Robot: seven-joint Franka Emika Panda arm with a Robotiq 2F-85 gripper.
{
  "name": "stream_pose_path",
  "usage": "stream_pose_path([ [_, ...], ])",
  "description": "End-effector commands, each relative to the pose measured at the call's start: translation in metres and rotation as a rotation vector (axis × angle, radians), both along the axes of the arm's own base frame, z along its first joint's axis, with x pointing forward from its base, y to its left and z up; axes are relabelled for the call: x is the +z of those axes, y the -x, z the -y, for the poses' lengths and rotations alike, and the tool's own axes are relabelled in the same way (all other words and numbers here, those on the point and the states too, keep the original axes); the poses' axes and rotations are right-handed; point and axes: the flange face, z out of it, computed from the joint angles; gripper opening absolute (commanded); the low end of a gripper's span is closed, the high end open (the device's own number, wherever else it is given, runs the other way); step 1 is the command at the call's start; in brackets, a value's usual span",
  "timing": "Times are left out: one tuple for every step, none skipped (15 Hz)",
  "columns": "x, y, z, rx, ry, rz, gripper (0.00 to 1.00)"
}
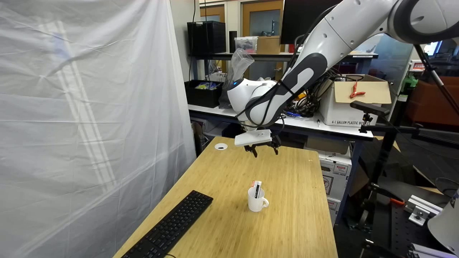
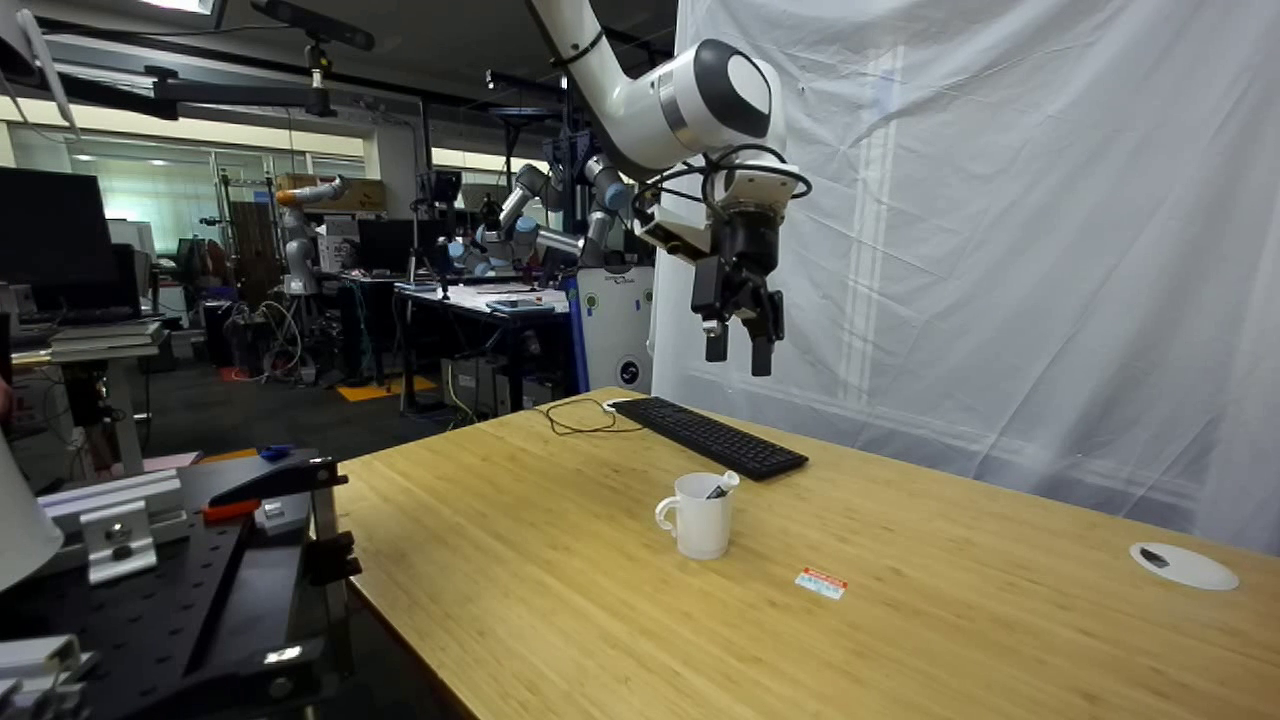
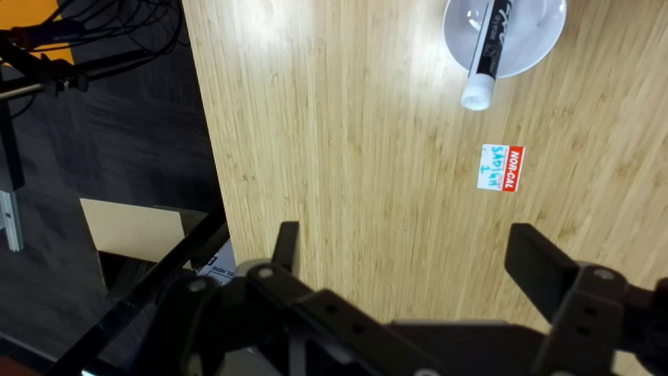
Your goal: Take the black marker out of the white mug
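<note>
The desk (image 2: 580,610) has a pale wood-grain top. A white mug (image 2: 703,525) stands upright on it, apart from the black keyboard (image 2: 710,437), which lies along a long edge with a thin cable (image 2: 590,431) curling beside one end. A red-and-white label (image 2: 821,583) lies flat near the mug. Well apart from them, near a corner, is a round white disc (image 2: 1190,570) with a dark patch.

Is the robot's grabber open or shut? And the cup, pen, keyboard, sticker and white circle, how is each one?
Gripper: open, empty.
White mug: upright.
Black marker: leaning in the mug, white end out; can't tell if capped.
Black keyboard: lying flat.
Red-and-white label: flat, writing up.
White disc: lying flat.
</note>
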Motion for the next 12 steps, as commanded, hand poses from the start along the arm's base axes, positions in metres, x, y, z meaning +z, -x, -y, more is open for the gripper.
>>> stream_pose_path([
  [-0.009, -0.003, -0.003, 0.006, -0.001, -0.007, 1.00],
  [-0.015, -0.004, -0.005, 0.007, -0.006, -0.017, 1.00],
  [-0.021, -0.004, -0.007, 0.006, -0.010, -0.021, 1.00],
  [-0.029, -0.006, -0.009, 0.004, -0.010, -0.030, 1.00],
  [-0.036, -0.006, -0.012, 0.008, -0.014, -0.037, 1.00],
  [-0.044, -0.008, -0.014, -0.002, -0.012, -0.036, 1.00],
  [-0.051, -0.010, -0.018, 0.005, -0.014, -0.035, 1.00],
  [-0.059, -0.011, -0.021, 0.002, -0.011, -0.035, 1.00],
  [-0.068, -0.013, -0.024, 0.003, -0.008, -0.031, 1.00],
  [-0.075, -0.016, -0.028, 0.001, -0.003, -0.028, 1.00],
  [-0.081, -0.017, -0.031, -0.002, 0.004, -0.028, 1.00],
  [-0.088, -0.020, -0.034, -0.010, 0.013, -0.024, 1.00],
])
